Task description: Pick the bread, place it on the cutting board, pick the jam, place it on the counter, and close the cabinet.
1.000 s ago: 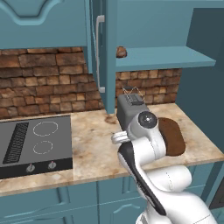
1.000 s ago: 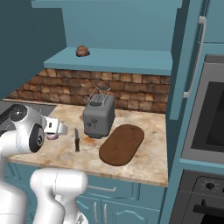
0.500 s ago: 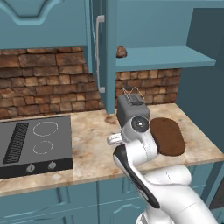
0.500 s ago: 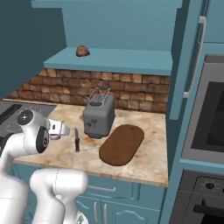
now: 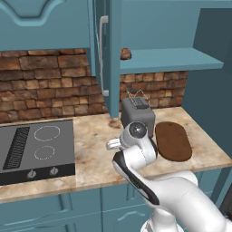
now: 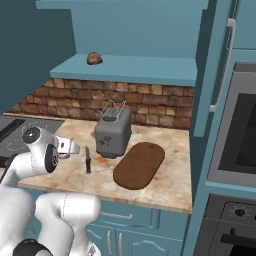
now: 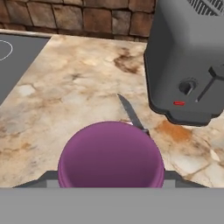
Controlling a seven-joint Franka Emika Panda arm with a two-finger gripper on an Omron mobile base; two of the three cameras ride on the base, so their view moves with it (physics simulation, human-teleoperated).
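Note:
The jam (image 7: 111,159), a pink-purple jar, sits between my fingers in the hand view, and my gripper (image 7: 111,177) is shut on it just above the counter (image 7: 65,96), left of the toaster (image 7: 188,61). The bread (image 5: 125,54) (image 6: 94,58) rests on the teal shelf inside the open cabinet (image 5: 107,50). The dark oval cutting board (image 5: 172,140) (image 6: 139,165) lies bare on the counter (image 5: 90,136), to the right of the toaster. In the left base view my own arm hides part of the hand.
A knife (image 7: 131,113) (image 6: 87,160) lies on the counter just beyond the jar. The grey toaster (image 5: 137,115) (image 6: 113,132) stands at the brick wall. The black stovetop (image 5: 31,145) is at the left and an oven (image 6: 235,135) at the right.
The arm's big joint has drifted slightly left and down over the counter. The bread, the board and the cabinet door have stayed in place.

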